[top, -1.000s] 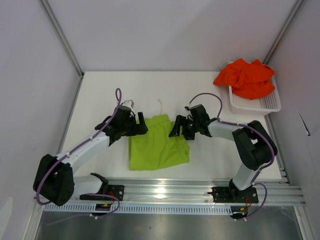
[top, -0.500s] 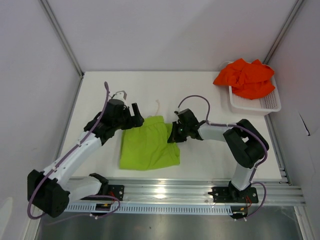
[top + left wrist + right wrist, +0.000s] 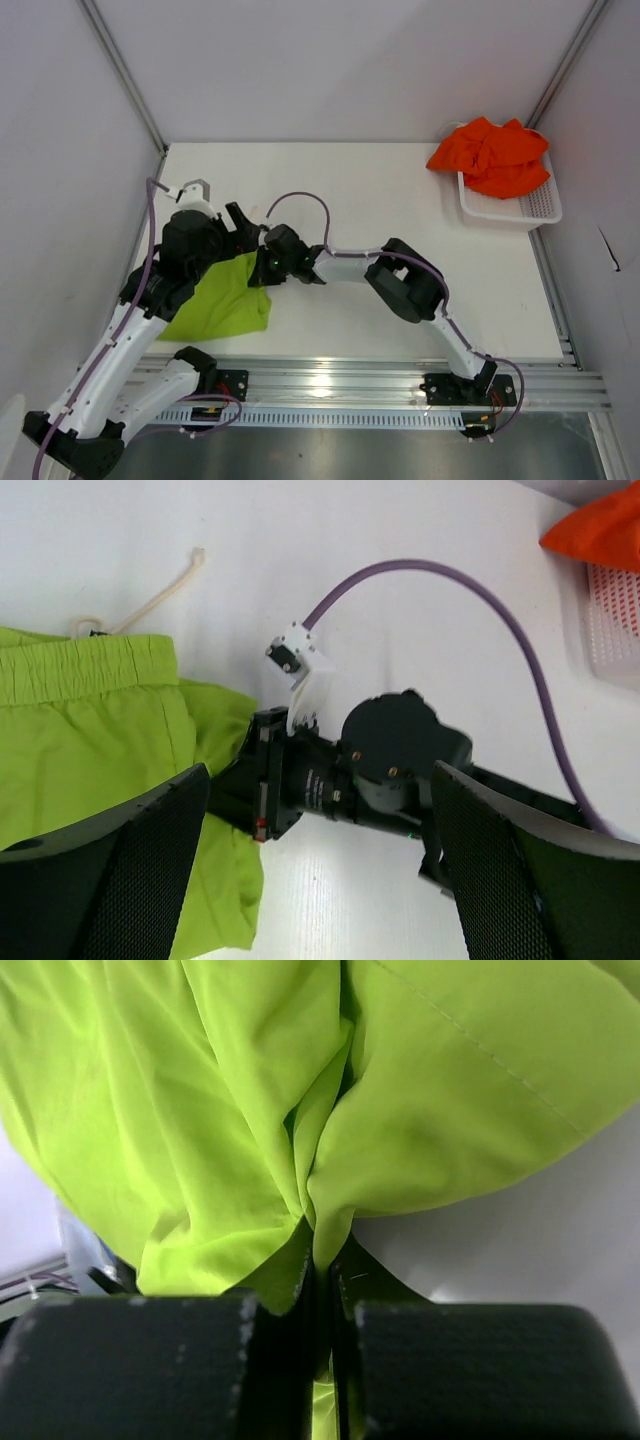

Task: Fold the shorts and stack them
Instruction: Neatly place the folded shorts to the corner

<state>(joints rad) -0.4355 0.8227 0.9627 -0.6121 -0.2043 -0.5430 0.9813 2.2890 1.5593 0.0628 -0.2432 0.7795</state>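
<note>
Right pincer [image 3: 322, 1290] pinched tight on lime green shorts [image 3: 220, 1110], toward tabletop's [image 3: 400, 190] near-left corner. Left pincer [image 3: 318, 790] spread wide, holding nothing.

The lime green shorts [image 3: 228, 303] vanish partly beneath the left arm [image 3: 185, 250] — their left edge is hidden. Their pinched fold disappears between the fingers of the right gripper [image 3: 322, 1285].
</note>
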